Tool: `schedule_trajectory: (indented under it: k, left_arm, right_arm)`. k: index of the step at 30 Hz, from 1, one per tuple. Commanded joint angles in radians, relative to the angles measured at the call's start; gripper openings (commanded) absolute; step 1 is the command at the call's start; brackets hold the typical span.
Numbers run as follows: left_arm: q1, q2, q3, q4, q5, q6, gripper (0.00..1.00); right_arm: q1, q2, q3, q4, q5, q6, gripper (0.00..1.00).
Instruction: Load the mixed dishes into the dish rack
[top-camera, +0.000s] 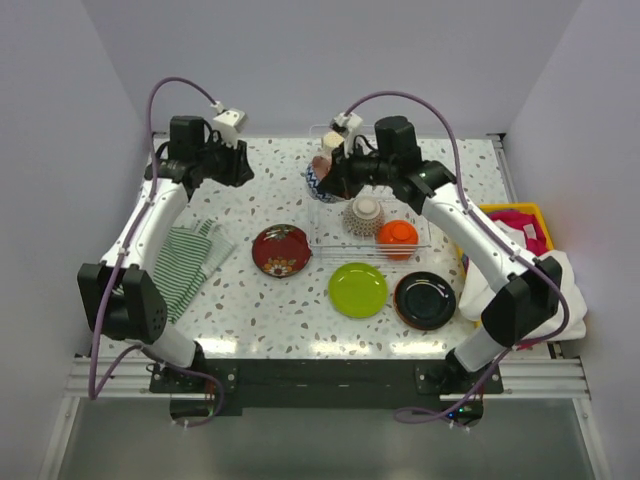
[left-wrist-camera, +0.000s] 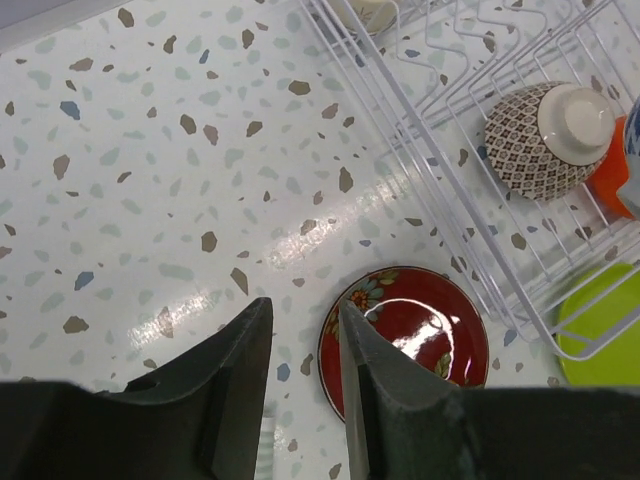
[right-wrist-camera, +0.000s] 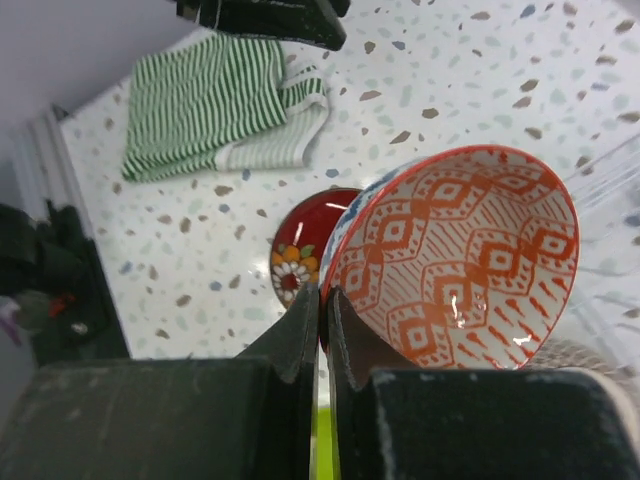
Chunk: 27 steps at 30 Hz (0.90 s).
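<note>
My right gripper (top-camera: 332, 182) (right-wrist-camera: 322, 295) is shut on the rim of the blue-white patterned bowl (top-camera: 316, 186) (right-wrist-camera: 460, 250), held tilted in the air at the left end of the dish rack (top-camera: 340, 242) (left-wrist-camera: 400, 112). In the rack lie an upturned brown-patterned bowl (top-camera: 365, 215) (left-wrist-camera: 545, 135), the orange bowl (top-camera: 397, 237) (left-wrist-camera: 610, 175) and a beige cup (left-wrist-camera: 365, 12). On the table lie the dark red plate (top-camera: 281, 250) (left-wrist-camera: 415, 340) (right-wrist-camera: 298, 250), the lime green plate (top-camera: 358, 290) (left-wrist-camera: 600, 325) and the black plate (top-camera: 425, 300). My left gripper (top-camera: 240, 165) (left-wrist-camera: 305, 320) is open and empty, above the table left of the red plate.
The green-white striped cloth (top-camera: 185, 260) (right-wrist-camera: 220, 105) lies at the left of the table. The yellow bin of coloured cloths (top-camera: 520, 225) stands at the right end of the table. White walls close in the back and both sides.
</note>
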<state>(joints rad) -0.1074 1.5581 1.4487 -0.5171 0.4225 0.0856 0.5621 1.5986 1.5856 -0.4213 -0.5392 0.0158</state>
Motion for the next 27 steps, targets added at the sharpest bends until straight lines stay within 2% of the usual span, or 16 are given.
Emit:
schedule_trajectory:
  k: [1,5,10,12,20,27]
  left_arm:
    - [0.005,0.054,0.052,0.019,-0.020,0.000,0.38]
    - [0.005,0.077,0.049,0.034,-0.097,0.077,0.38]
    - [0.005,0.114,0.091,0.043,-0.186,0.105,0.38]
    - [0.006,0.120,0.105,0.032,-0.177,0.109,0.38]
    - [0.005,0.154,0.107,0.022,-0.179,0.123,0.38]
    - [0.002,0.174,0.105,0.025,-0.186,0.128,0.38]
  right_arm:
    - [-0.137,0.037,-0.094,0.261,-0.293,0.395,0.00]
    - [-0.215,0.086,-0.185,0.558,-0.387,0.648,0.00]
    - [-0.287,0.153,-0.289,0.731,-0.380,0.795,0.00]
    - [-0.301,0.173,-0.326,0.866,-0.378,0.897,0.00]
    - [-0.332,0.251,-0.383,0.940,-0.338,0.940,0.00]
    - [-0.372,0.264,-0.372,0.866,-0.326,0.880,0.00]
